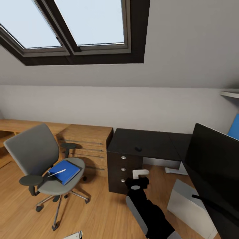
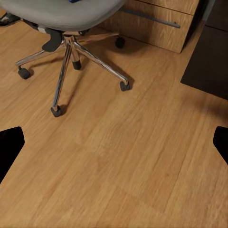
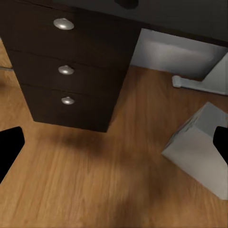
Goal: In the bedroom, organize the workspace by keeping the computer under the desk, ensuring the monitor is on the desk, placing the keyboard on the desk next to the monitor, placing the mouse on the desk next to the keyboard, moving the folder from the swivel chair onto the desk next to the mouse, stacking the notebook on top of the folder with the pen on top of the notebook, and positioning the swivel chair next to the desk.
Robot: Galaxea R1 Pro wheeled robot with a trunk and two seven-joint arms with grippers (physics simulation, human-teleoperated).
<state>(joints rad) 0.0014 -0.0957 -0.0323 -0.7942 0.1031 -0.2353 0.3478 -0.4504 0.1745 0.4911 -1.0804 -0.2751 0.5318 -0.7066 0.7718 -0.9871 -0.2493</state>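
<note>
**Black fingertips spread, folder waiting on the chair**

Hovering open and empty over wooden floor: left end effector [image 2: 114, 142], fingers wide at the frame edges. Likewise parted and holding nothing: right end effector [image 3: 114, 147], facing the desk [image 1: 146, 142] drawers. Lying ahead and leftward on the swivel chair [image 1: 39, 156] seat, so nearer the left arm: blue folder [image 1: 64, 171], long axis running diagonally, pen [image 1: 57, 173] resting on top. Showing in the right wrist view, not the left: the grey computer [image 3: 202, 147] on the floor beside the desk.

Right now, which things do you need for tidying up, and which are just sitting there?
For the job: chair, blue folder, pen on the folder, desk, mouse, monitor, computer.

Just there: wooden drawers, skylight, shelf.
</note>
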